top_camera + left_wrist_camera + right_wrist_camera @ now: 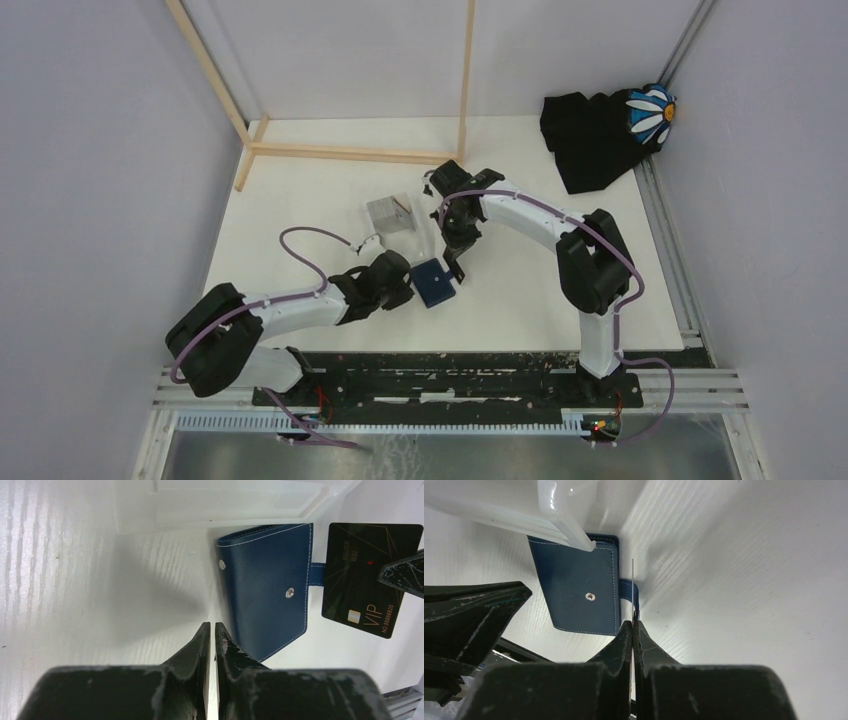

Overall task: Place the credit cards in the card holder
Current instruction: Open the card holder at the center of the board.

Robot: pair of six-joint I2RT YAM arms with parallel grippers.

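From above, the white table (560, 300) sits boxed in by pale grey walls. A light wooden frame (350, 152) stands at the back, and a black cloth (585, 135) with a blue-and-white daisy-printed piece (650, 112) is heaped in the far right corner. A small navy-blue folding card holder (434, 282) lies closed on the table. The left gripper (405, 285) is just beside its left edge and the right gripper (455, 262) is at its far right side. A clear plastic box (392, 213) rests just beyond.

In the left wrist view, the left gripper's fingers are pressed together with nothing between them, low over bare tabletop next to the card holder. Past the holder's strap, a black credit card with gold VIP lettering (367, 575) hangs in the air, with a black finger of the right gripper on its edge.

In the right wrist view, that card appears edge-on as a thin line, pinched between the right gripper's closed fingers and just beside the holder's strap. The snap side faces up.
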